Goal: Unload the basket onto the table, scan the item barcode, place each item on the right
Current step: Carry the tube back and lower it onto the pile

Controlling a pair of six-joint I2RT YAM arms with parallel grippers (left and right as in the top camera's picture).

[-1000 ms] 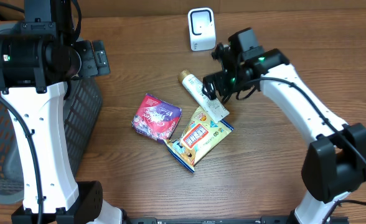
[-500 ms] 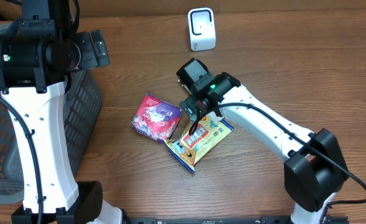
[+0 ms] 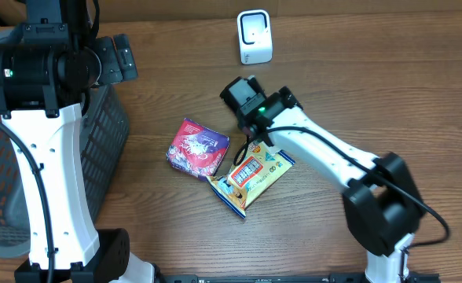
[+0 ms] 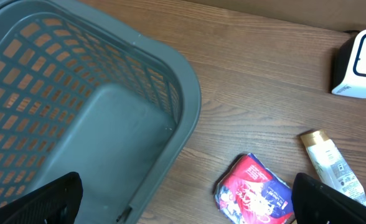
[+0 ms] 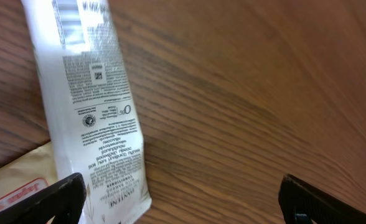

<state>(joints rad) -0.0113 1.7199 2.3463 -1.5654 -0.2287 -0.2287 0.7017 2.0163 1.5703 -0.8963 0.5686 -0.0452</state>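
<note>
Tube [image 5: 89,106] flat on the table [image 5: 245,93], right gripper open above it

Right gripper [image 5: 183,208]: jaws spread wide, nothing between them, fingertips at the lower corners of its wrist view. White tube fills the left half of that view, printed side up, barcode-like stripes at the top edge. Its crimped end meets a yellow snack packet [image 3: 251,174] at lower left. Overhead: red packet [image 3: 197,147] left of centre, white scanner [image 3: 254,37] at top centre. Left gripper [image 4: 183,208]: spread wide, empty, above the grey basket [image 4: 189,99] at far left.
</note>
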